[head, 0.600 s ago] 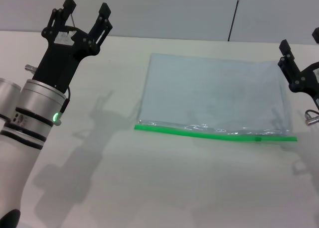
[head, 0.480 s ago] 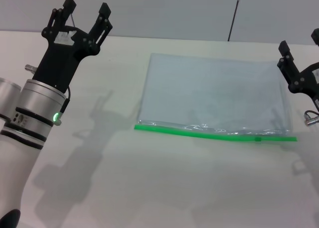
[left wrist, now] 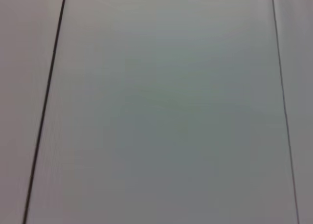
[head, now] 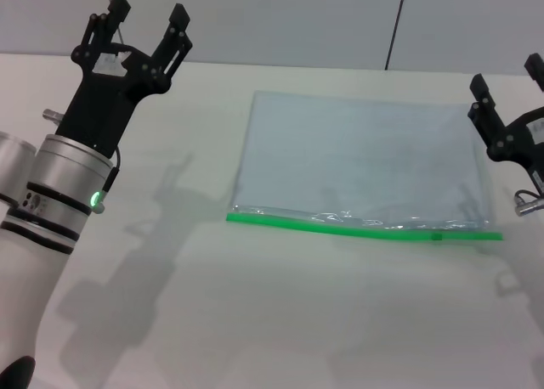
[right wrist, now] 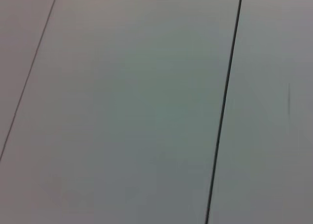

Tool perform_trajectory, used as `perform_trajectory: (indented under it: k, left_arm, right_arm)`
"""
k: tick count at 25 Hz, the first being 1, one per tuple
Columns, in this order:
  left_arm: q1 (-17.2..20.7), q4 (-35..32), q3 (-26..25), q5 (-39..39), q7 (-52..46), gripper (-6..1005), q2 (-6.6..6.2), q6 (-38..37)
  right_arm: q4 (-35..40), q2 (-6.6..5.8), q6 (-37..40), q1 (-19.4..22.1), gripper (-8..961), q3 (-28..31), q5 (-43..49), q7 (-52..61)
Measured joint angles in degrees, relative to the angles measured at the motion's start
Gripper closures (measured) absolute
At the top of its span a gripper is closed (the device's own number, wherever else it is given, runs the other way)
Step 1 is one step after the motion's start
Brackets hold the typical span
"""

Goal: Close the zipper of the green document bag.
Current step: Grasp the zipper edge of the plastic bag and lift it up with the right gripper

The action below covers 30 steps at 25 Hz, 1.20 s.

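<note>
The green document bag (head: 365, 164) lies flat on the white table, a translucent pale pouch. Its zipper (head: 357, 228) is the bright green strip along the near long edge, with the small dark slider (head: 437, 236) close to the right end. My left gripper (head: 145, 14) is raised at the far left, open and empty, well apart from the bag. At the right edge of the head view my right gripper (head: 506, 76) hovers open beside the bag's far right corner, holding nothing. Both wrist views show only grey wall panels.
The white table (head: 280, 312) spreads around the bag, with bare surface in front of the zipper. A grey panelled wall (head: 280, 15) with dark seams stands behind the table's far edge.
My right gripper has stayed beside the bag's right edge. The left arm and the bag have stayed in place.
</note>
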<state>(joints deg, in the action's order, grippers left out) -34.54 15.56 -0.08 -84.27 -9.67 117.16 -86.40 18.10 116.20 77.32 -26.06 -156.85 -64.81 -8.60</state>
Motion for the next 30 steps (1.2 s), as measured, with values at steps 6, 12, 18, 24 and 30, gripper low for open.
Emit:
perform_trajectory:
  k: [6, 12, 18, 24, 30]
  left_arm:
    - [0.2, -0.3, 0.0, 0.3, 0.0, 168, -0.06, 0.0]
    - [0.8, -0.5, -0.3, 0.4, 0.0, 168, -0.17, 0.1]
    - [1.2, -0.6, -0.6, 0.5, 0.0, 168, -0.25, 0.1]
    - [2.5, -1.5, -0.8, 2.7, -0.2, 169, -0.27, 0.0]
    - [3.2, -2.1, -0.8, 4.3, -0.4, 169, -0.26, 0.0]
  right_arm:
    - [-1.6, -0.23, -4.4, -1.3, 269, 0.1, 0.0, 2.4]
    - [-4.0, -0.24, -3.8, 0.0, 268, 0.3, 0.0, -7.0]
    - [-5.2, -0.03, -0.5, 4.0, 267, -1.4, 1.9, -16.5]
    - [-7.1, 0.08, -1.1, 6.8, 266, -3.7, 2.3, -24.2]
    - [-8.9, 0.23, -3.9, 9.2, 264, -3.4, 2.0, -35.1]
